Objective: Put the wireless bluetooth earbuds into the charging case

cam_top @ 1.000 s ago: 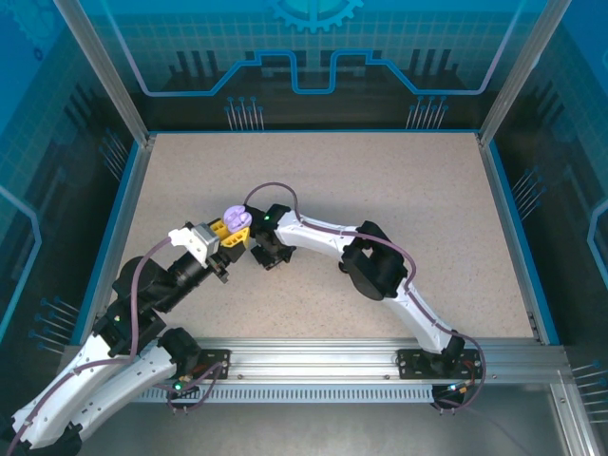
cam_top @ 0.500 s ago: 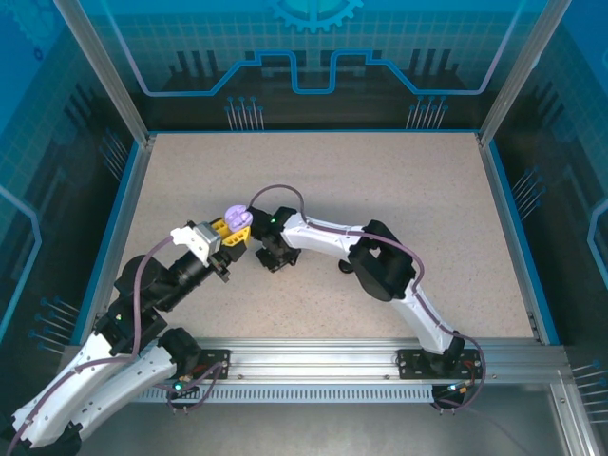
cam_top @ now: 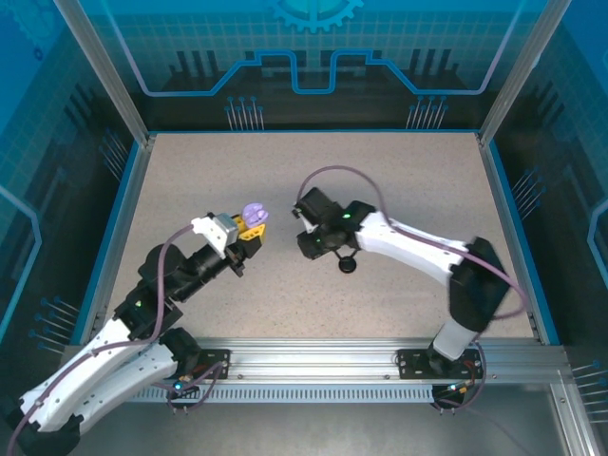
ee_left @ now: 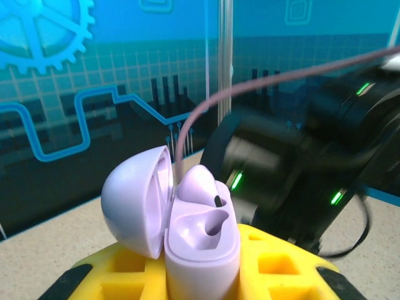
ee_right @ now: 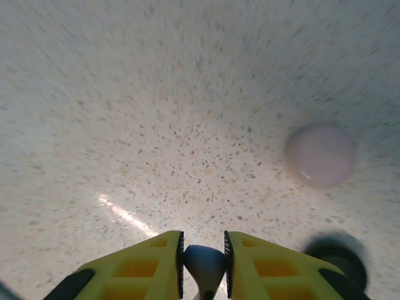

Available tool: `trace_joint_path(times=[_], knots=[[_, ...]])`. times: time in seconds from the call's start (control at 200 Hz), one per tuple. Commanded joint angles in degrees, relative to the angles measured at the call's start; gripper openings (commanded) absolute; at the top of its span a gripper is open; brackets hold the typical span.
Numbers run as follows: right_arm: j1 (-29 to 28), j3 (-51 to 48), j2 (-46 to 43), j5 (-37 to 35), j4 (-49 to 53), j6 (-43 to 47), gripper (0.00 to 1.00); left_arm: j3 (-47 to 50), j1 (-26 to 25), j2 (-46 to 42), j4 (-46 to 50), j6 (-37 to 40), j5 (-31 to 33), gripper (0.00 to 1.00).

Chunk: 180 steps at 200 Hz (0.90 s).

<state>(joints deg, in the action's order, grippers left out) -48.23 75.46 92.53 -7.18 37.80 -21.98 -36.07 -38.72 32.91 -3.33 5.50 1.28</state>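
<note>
The lilac charging case point(ee_left: 200, 250) stands upright with its lid point(ee_left: 134, 200) swung open to the left, and my left gripper point(ee_left: 200, 265) is shut on its body with yellow fingers point(ee_left: 281, 262). One lilac earbud point(ee_left: 199, 183) sits in the far socket; the near socket point(ee_left: 212, 226) is empty. From above, the case point(cam_top: 253, 213) is left of centre, held off the table. My right gripper point(ee_right: 203, 240) is shut on a dark earbud point(ee_right: 204, 262) above the speckled table, a little to the right of the case point(cam_top: 310, 247).
A pale pink round disc point(ee_right: 322, 156) lies on the table ahead and right of the right gripper. A black disc point(ee_right: 337, 262) point(cam_top: 348, 265) lies nearer, seen from above just under the right forearm. Blue walls fence the table point(cam_top: 399, 180).
The right arm has swung away to the right from the case it stood against. The left arm has carried the case slightly right and further from its base.
</note>
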Motion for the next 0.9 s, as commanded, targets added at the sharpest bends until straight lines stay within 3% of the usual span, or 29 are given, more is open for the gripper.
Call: trace_joint_path(times=[0.0,0.22,0.435,0.57,0.895], knots=[[1.3,-4.2,-9.6,1.8,-5.3,2.9,0.24,0.9,0.4,3.0,-6.0,-3.3,-3.0,0.00],[1.9,-9.2,-27.4,3.9,-10.7,9.5,0.24,1.0,0.4,10.3,-11.7,-5.5,-8.7,0.00],[1.3,-10.3,-36.7,9.1,-16.8,13.7,0.24,1.1,0.4,15.7,-17.3,-6.6,-15.5,0.00],[-0.8,-10.0,-37.8,12.2,-22.0,15.4,0.24,1.4,0.3,17.6,-20.7,-7.3,-19.4,0.00],[-5.3,-5.3,-31.4,11.5,-25.1,21.5,0.24,1.4,0.4,19.4,-23.8,-9.2,-23.7,0.00]])
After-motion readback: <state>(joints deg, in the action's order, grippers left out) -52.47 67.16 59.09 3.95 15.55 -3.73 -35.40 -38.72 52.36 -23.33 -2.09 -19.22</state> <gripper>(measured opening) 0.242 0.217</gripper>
